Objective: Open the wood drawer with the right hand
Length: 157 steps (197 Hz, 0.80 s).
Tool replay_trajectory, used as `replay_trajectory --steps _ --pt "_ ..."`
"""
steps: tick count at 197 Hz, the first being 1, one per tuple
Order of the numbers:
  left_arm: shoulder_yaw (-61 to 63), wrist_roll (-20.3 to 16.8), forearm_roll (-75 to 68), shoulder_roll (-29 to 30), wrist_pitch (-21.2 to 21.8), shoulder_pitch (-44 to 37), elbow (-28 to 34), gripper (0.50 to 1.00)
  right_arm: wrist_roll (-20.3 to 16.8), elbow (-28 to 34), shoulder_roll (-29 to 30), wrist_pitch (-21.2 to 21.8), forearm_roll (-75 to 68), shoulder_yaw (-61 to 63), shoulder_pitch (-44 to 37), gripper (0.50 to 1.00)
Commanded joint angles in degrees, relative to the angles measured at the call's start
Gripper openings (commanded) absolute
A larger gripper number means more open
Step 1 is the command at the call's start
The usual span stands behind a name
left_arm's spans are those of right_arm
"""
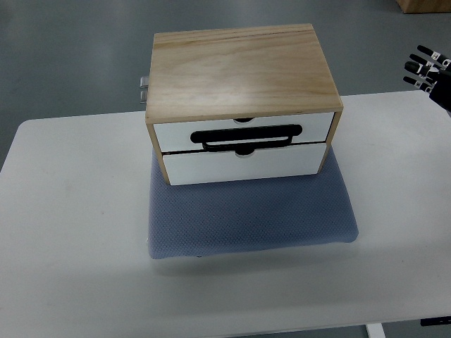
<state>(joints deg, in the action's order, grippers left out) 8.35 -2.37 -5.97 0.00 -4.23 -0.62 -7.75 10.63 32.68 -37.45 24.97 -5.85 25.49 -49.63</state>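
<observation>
Nothing had been opened here, as far as this view showed. Nearest the camera lay the bare front of the white table (77,267), and just beyond that the blue mat (246,215), its front half spreading out in front of the wooden box (243,70) while its back half sat under it. The box stood on the mat with its pale wood top square to the camera and its face turned toward us. Two white drawer fronts sat in that face, the lower drawer (243,162) and the upper drawer (243,127), both flush with the frame, neither one pulled out at all. A black handle (250,136) ran across the seam between them, and whether it belonged to the upper or the lower drawer could not be told. A small metal fitting (144,88) poked out at the box's left side. Farthest off, well to the right of the box and behind its front face, the right hand (425,68) showed at the picture's edge, dark fingers spread, holding nothing and well clear of the handle. No left arm was in view. So the judgement: the reach, the grip on the handle and the pull were all yet to come.
</observation>
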Motion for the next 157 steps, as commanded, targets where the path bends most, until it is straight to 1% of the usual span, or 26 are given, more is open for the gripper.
replay_trajectory --steps 1,14,29,31,42,44,55,68,98,118,133,157 --pt "0.0 0.0 0.0 0.0 0.01 0.0 -0.07 1.0 2.64 0.9 -0.34 -0.01 5.85 0.0 -0.47 0.95" --pt "0.0 0.0 0.0 0.0 0.01 -0.09 0.02 1.0 4.66 2.83 -2.45 -0.01 10.07 -0.18 -0.99 0.95" --pt "0.0 0.0 0.0 0.0 0.01 0.0 -0.07 1.0 8.17 7.66 -6.75 -0.53 14.46 -3.07 -2.48 0.95" --pt "0.0 0.0 0.0 0.0 0.01 0.0 -0.07 1.0 8.18 7.66 -6.76 -0.53 14.46 -3.08 -2.49 0.95" --pt "0.0 0.0 0.0 0.0 0.01 0.0 0.02 1.0 10.98 12.05 -10.27 -0.8 15.25 -6.94 -4.77 0.948" --pt "0.0 0.0 0.0 0.0 0.01 0.0 0.02 1.0 10.99 12.06 -10.27 -0.8 15.25 -6.94 -4.77 0.948" --pt "0.0 0.0 0.0 0.0 0.01 -0.09 -0.07 1.0 13.36 16.8 -13.96 -1.41 15.34 -11.33 -7.58 0.948" --pt "0.0 0.0 0.0 0.0 0.01 -0.09 0.02 1.0 15.47 20.84 -17.21 -2.03 15.52 -15.46 -10.3 0.95" --pt "0.0 0.0 0.0 0.0 0.01 0.0 0.02 1.0 18.37 27.26 -22.05 -0.88 18.77 -22.41 -16.9 0.95" --pt "0.0 0.0 0.0 0.0 0.01 0.0 -0.07 1.0 20.74 30.78 -23.98 2.28 23.16 -25.49 -21.38 0.95" --pt "0.0 0.0 0.0 0.0 0.01 0.0 0.02 1.0 21.45 34.11 -24.6 4.12 26.24 -26.19 -23.84 0.952" --pt "0.0 0.0 0.0 0.0 0.01 0.0 0.01 1.0 21.54 40.35 -25.74 4.39 30.89 -26.19 -25.6 0.952"
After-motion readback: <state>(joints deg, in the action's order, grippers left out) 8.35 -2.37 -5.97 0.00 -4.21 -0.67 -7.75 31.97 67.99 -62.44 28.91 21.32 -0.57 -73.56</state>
